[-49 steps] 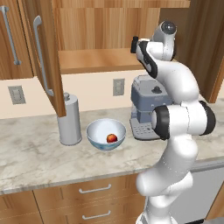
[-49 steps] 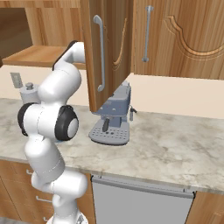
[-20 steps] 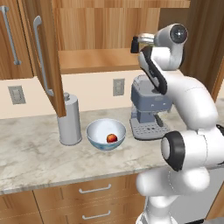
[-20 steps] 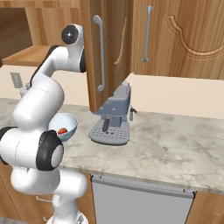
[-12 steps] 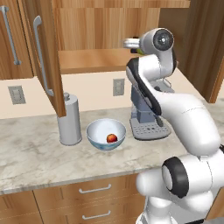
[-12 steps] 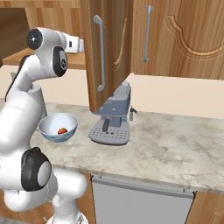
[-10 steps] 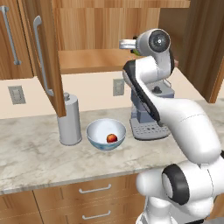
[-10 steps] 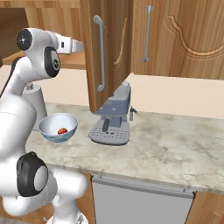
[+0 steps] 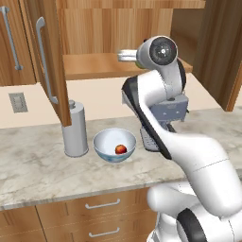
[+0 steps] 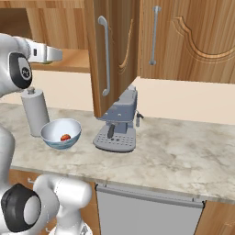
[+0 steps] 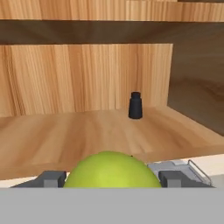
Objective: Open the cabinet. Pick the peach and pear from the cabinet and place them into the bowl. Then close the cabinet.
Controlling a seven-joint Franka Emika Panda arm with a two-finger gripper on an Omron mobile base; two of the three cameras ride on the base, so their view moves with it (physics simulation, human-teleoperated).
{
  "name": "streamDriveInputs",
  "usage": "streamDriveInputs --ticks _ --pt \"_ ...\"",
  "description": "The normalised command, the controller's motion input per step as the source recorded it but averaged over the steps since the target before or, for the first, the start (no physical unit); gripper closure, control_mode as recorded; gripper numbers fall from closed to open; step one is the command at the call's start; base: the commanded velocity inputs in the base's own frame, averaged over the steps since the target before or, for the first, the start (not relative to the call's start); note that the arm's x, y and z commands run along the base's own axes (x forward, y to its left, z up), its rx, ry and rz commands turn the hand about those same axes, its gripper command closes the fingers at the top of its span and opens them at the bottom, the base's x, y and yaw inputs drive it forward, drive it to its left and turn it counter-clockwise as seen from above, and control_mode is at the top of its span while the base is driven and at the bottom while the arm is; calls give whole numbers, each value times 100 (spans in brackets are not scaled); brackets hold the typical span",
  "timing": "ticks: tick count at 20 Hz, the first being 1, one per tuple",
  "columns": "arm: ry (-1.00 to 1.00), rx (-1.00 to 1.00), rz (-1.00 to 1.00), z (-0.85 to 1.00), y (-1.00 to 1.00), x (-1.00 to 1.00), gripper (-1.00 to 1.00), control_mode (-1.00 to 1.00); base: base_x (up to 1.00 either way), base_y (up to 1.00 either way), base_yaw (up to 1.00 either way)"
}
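The two-finger gripper (image 11: 109,177) stands wide, its dark tips flanking the round yellow-green pear (image 11: 109,169), apparently clasping it just outside the front edge of the open wooden cabinet (image 9: 94,66) shelf. The pale glossy bowl (image 9: 100,141), holding the red-orange peach (image 9: 121,149), lies below on the marble counter.

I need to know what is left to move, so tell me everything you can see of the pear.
The pear shows in the hand view as a smooth, rounded, yellow-green dome with a matte skin and no stem visible. Only its upper part is in sight, low in the picture, close to the camera, between the two finger tips of the hand, which stand wide on either side. They touch it and hold it between them. Behind it lie the wooden shelf of the open cabinet and a small dark bottle.
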Motion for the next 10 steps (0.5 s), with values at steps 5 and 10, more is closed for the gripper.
streamDriveInputs --ticks 5,10 --pt "15 0 2 -63 21 -79 100 -100 0 0 0" --pt "24 0 3 -57 20 -81 100 -100 0 0 0"
